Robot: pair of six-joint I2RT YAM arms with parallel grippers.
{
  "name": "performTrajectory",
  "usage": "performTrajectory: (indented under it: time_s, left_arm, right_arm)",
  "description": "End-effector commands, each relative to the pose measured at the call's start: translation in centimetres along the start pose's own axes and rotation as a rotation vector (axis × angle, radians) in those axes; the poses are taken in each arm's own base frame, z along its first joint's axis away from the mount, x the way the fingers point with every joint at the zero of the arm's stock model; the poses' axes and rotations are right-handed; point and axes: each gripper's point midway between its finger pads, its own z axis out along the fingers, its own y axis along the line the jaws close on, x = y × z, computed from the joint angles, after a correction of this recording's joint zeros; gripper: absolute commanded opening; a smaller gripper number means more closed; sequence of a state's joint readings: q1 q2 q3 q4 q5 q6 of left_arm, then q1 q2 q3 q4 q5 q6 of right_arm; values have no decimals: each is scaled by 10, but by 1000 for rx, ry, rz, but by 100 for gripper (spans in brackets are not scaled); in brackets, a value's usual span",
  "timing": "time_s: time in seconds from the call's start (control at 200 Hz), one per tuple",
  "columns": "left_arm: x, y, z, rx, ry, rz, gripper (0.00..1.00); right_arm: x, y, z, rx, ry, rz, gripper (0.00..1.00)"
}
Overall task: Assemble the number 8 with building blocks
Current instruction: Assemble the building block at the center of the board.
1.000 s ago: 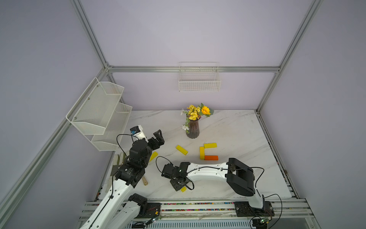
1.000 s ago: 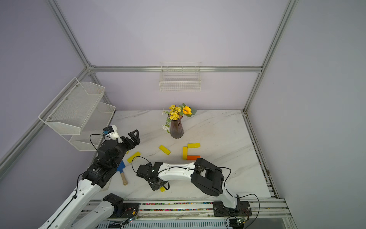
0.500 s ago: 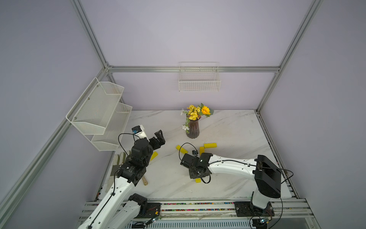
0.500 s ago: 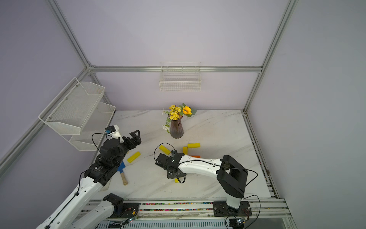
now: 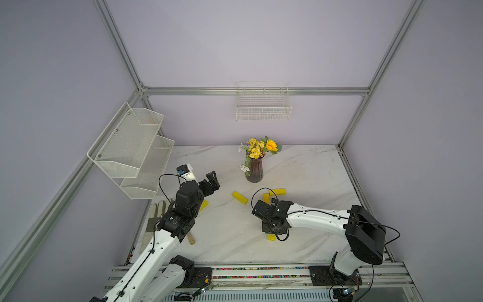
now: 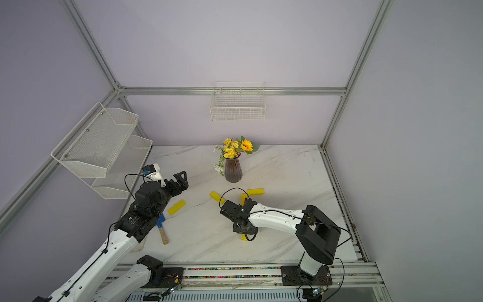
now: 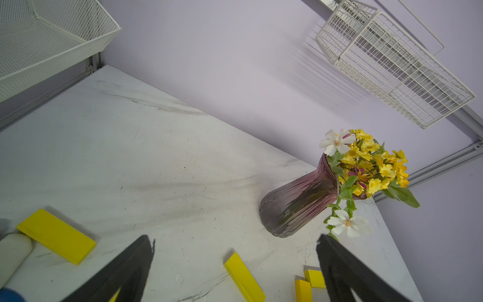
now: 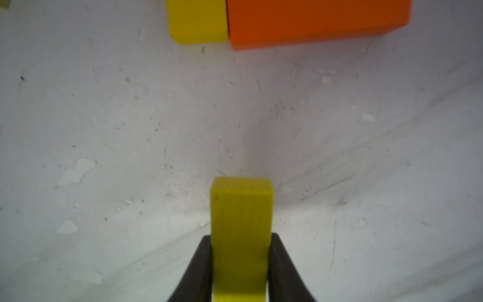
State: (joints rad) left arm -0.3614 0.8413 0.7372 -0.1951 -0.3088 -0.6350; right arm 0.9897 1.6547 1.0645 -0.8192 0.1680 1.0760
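Right hand (image 8: pixel 240 236) now further right in frame, clamping smooth yellow bar (image 8: pixel 241 206); left hand (image 7: pixel 235 239) agape; scuffed marble bench (image 8: pixel 104 130)

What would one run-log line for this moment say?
right gripper: shut on yellow block | left gripper: open, empty | orange bar: against a yellow bar | task: incomplete

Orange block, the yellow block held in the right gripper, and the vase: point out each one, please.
orange block (image 8: pixel 313 21), right wrist view, middle of its top face.
held yellow block (image 8: pixel 241 217), right wrist view, its broad face.
vase (image 5: pixel 254 171), a top view, ribbed body.
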Motion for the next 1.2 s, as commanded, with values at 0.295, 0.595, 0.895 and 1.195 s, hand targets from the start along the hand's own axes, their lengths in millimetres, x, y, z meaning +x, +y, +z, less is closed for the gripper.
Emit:
performTrajectory:
  time_s: [0.295,0.595,0.895,1.195]
  left_arm:
    - [-13,-8,-3,32,-48,-15,100]
    - [-12,-9,0,30,-42,-19,100]
    - [-9,-8,3,25,-32,-14,100]
    - [-8,-8,3,24,-33,-12,100]
  right_arm:
    - [-26,4,24,6,-13,-91,6]
    - [-43,11,30,11,-21,-152,6]
    - [-42,15,36,1,-6,-158,8]
    - [-43,16,37,2,-8,-133,14]
